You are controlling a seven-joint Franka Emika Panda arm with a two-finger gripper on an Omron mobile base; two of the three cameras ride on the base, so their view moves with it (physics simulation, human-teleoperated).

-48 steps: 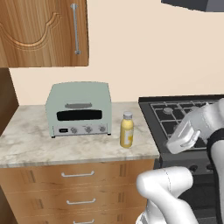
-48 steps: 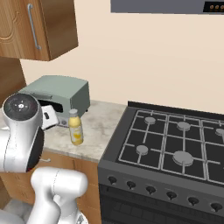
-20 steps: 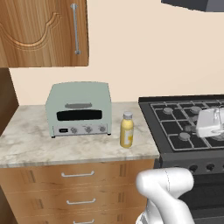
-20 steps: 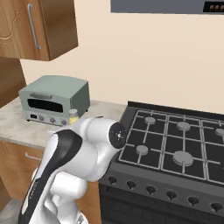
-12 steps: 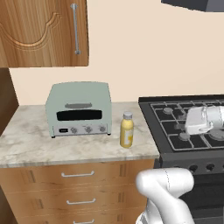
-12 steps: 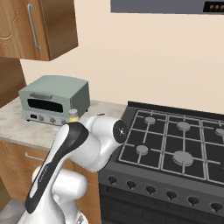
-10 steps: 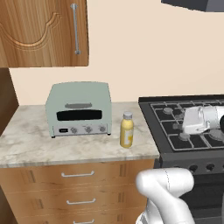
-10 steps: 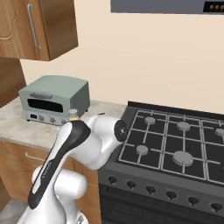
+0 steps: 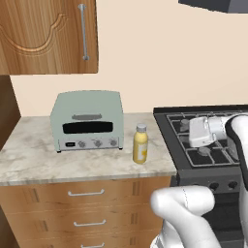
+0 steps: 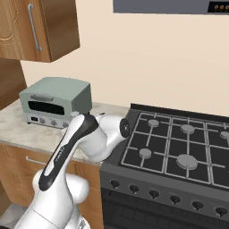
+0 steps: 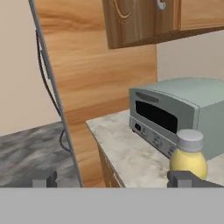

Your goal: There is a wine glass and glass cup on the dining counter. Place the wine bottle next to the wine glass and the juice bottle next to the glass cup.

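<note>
- Since a moment ago the arm's forearm has crept a little leftward over the stove (image 9: 203,140) in the left base view, towards the worktop; nothing on the worktop has shifted.
- Nearest in the hand view stand the gripper's (image 11: 116,178) two dark finger tips, spread wide with nothing between them, so the jaws are released and empty.
- Just beyond the right-hand tip in that view is the juice bottle (image 11: 188,156), its yellow body partly behind the tip and its pale cap above it; the bottle is off to one side of the open gap, not centred in it.
- From the left base view the juice bottle (image 9: 140,144) stands upright on the marbled worktop (image 9: 43,162), near its front edge, to the left of the hand, which hangs over the burners on the stove's near left.
- The bottle's long axis is vertical, so I judge the coming move to be a sideways reach leftward until the body sits between the fingers.
- Farther back on the same worktop is the toaster oven (image 9: 87,120), just left of and behind the bottle; a wide approach could brush it.
- Farthest, a wooden wall cabinet (image 9: 48,36) hangs above.
</note>
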